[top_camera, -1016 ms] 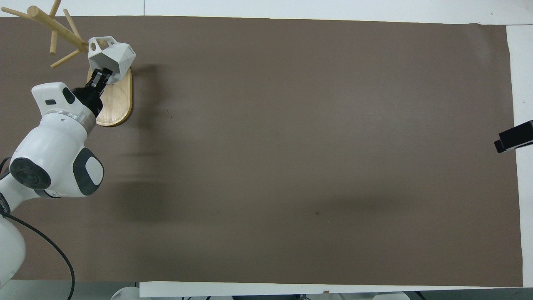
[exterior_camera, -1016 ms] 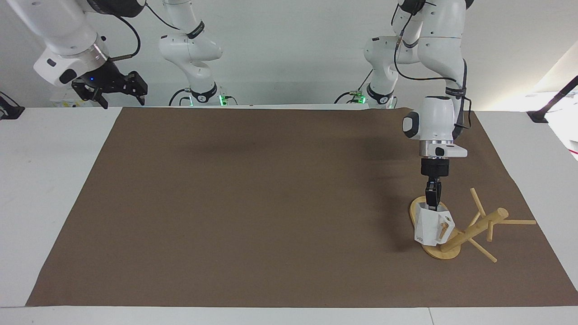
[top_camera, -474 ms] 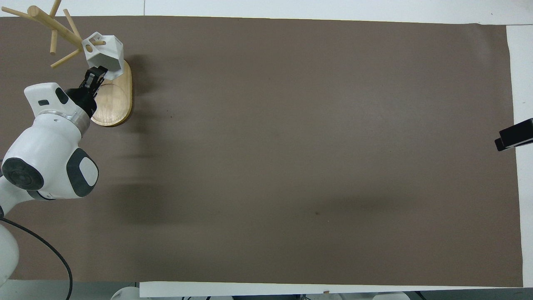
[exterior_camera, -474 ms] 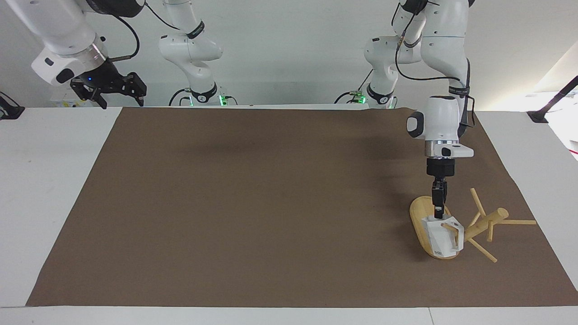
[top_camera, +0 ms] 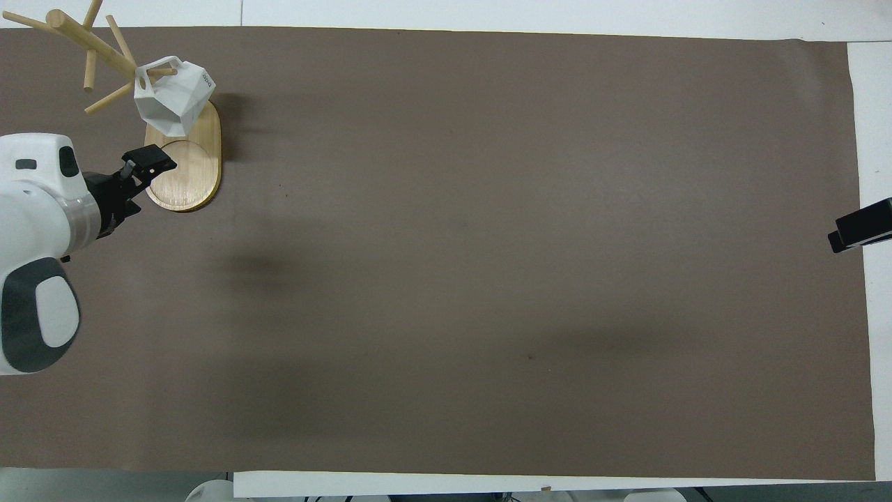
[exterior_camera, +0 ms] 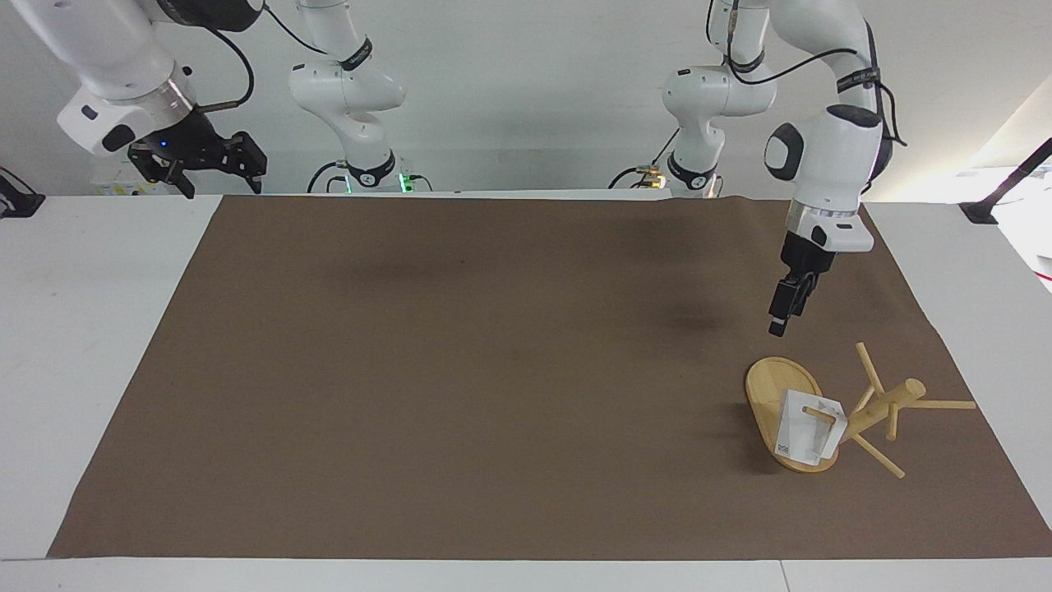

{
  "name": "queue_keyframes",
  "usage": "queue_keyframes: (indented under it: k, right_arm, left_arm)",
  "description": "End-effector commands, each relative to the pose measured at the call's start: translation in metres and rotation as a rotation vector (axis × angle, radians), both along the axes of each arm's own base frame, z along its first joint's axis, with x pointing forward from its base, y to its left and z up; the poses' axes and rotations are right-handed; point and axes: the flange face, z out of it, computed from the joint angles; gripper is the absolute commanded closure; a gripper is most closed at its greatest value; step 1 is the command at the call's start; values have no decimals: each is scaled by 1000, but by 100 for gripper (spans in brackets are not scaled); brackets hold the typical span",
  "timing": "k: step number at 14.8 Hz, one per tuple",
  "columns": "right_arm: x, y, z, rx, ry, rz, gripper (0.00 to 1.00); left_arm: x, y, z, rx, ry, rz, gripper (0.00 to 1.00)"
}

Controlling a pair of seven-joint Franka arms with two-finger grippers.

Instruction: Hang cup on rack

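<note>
At the left arm's end of the table, on the brown mat [exterior_camera: 460, 370] that covers most of the white tabletop [exterior_camera: 90, 329], stands the bamboo mug rack [exterior_camera: 855, 415]. Its oval base [top_camera: 187, 174] lies flat on the mat, and its thick post [top_camera: 90, 40] carries thin pegs that stick out at several angles. One peg passes through the hole in the handle of the white faceted cup [exterior_camera: 807, 429], so the cup hangs from the rack over the part of the base farther from the robots, with nothing gripping it.

Above the mat, over the edge of the base nearer the robots, hangs the left gripper [exterior_camera: 781, 321], clear of both cup and rack and holding nothing; its jaws are spread wide. The right arm waits at its own end, its gripper [exterior_camera: 215, 170] raised over the table's right end, about midway between front and back, jaws spread wide and empty
</note>
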Motion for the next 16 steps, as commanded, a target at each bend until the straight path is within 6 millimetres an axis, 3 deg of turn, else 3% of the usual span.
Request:
queue_keyframes:
  k: [1,5,9,11,16]
  right_arm:
    - [0,-2,0,-5,-11,-14,1]
    - [-1,-2,1,-5,-14,-16,1]
    - [0,-3,0,-4,-13,-19,1]
    - [0,-3,0,-6,-12,-20,1]
    - [0,-3,0,-6,-12,-20,1]
  left_arm:
    - [7,4,40,118,160,-147,1]
    - [0,8,83,165,319,-386,1]
    - [16,42,107,59,382,-460,0]
    - [24,60,116,51,398,-489,1]
    - [28,61,123,119,385,-553,0]
